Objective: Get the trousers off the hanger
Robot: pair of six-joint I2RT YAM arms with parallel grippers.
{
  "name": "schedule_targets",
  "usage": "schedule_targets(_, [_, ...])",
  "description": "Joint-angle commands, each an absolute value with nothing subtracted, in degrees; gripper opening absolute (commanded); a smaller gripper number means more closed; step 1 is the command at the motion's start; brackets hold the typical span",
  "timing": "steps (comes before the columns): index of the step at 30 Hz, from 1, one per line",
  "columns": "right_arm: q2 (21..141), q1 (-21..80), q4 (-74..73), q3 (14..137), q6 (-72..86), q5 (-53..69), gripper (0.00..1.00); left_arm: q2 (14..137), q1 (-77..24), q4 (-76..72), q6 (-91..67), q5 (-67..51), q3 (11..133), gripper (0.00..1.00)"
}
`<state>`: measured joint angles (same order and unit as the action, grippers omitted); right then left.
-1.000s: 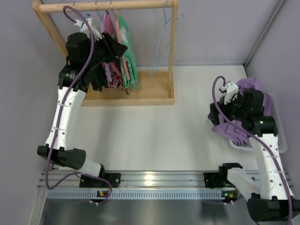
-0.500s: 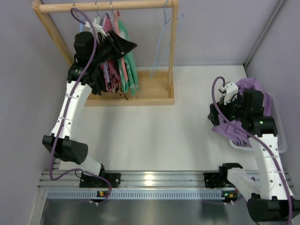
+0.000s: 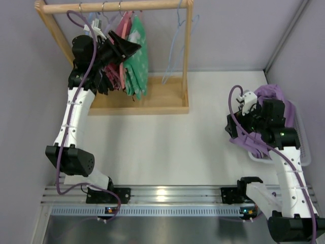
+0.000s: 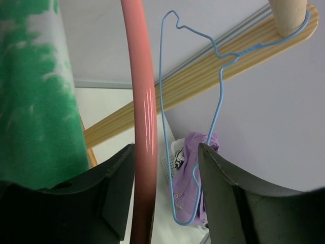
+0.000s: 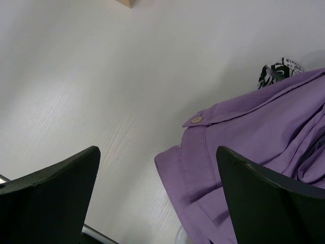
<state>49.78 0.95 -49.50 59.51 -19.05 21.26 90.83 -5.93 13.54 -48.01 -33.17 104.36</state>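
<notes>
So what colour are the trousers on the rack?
The trousers are bright green with whitish blotches; the left wrist view shows it best.

Left arm (image 3: 71,122) and right arm (image 3: 290,175) look the same: white tube links, chunky black joints, a purple cable (image 3: 94,44) looping along each, matte black fingers (image 4: 101,203), and bases on a silver slotted rail (image 3: 172,195).

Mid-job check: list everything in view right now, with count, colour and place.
rack: 1, light wood, far left
trousers: 1, green with whitish blotches, hanging on rack
hanger: 1, salmon pink, between left fingers
patterned garment: 1, pink and black, beside trousers
wire hanger: 1, light blue, rail's right end
cloth: 1, purple, over basket
basket: 1, white, right edge
table: 1, white
left gripper: black fingers open, astride hanger
right gripper: black fingers open, above cloth
</notes>
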Motion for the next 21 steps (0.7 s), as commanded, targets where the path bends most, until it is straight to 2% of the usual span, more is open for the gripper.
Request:
schedule_targets(1, [49.1,0.5,-48.5,59.2,-19.8,22.5,0.99,88.8,-5.1,11.9,-47.0,-35.1,103.8,0.59])
schedule_targets(7, [48.7,0.5,-48.4,58.7,-20.0,22.5,0.99,87.8,-4.7,15.1,-42.2,-34.9,105.2,0.64])
schedule_targets(14, [48.5,0.6,-48.3,58.3,-19.8,22.7,1.00,86.7,-3.0,17.2,-38.4,-33.9,105.6,0.74])
schedule_targets(16, [48.5,0.5,-48.4,58.4,-19.8,22.7,1.00,86.8,-2.2,17.2,-38.8,-35.4,105.6,0.79])
schedule_targets(21, [48.7,0.5,-48.5,58.6,-19.9,22.9,0.99,88.3,-0.4,17.2,-41.6,-43.1,107.7,0.84])
